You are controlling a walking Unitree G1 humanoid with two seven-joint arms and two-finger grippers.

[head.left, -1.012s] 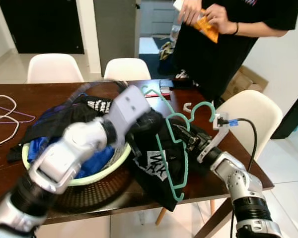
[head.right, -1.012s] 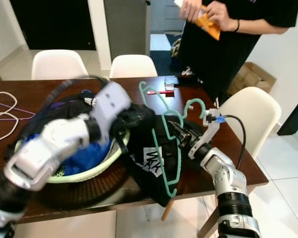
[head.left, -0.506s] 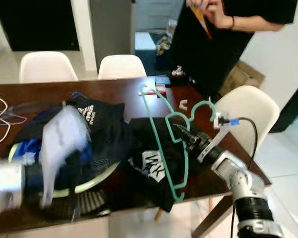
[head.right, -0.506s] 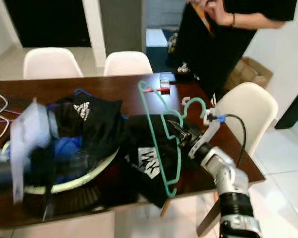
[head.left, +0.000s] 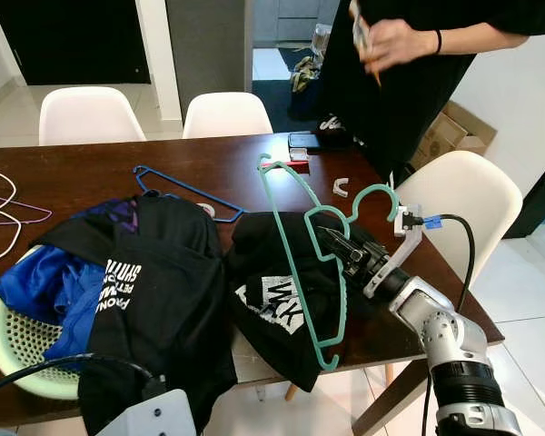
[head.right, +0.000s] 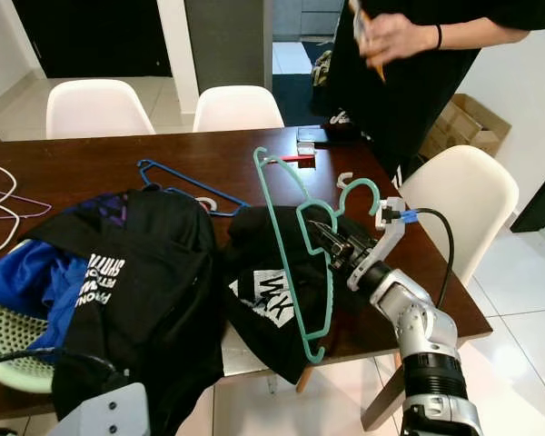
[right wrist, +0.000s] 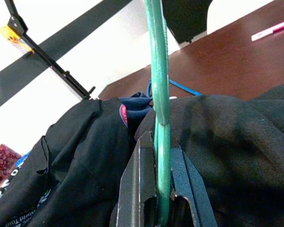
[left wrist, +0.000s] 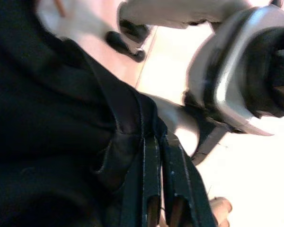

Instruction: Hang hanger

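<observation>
Right gripper (head.left: 338, 247) clamps the green hanger (head.left: 300, 263) over a black shirt (head.left: 277, 304) near the desk's (head.left: 91, 173) right edge; left gripper (left wrist: 163, 189) pinches black fabric (left wrist: 61, 142); hold firm, avoid snagging.

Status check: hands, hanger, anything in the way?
Right hand shut on green hanger. Left hand shut on black shirt. Hanger sits over second black shirt on table.

On the table (head.left: 91, 173), a basket (head.left: 18, 350) of clothes sits at the left, with a hanger (head.left: 295, 245) held upright over a shirt (head.left: 277, 300) to its right. A second hanger (head.left: 177, 186) lies flat behind them. Chairs (head.left: 222, 113) stand beyond the table, and a person (head.left: 409, 64) at its far right corner.
</observation>
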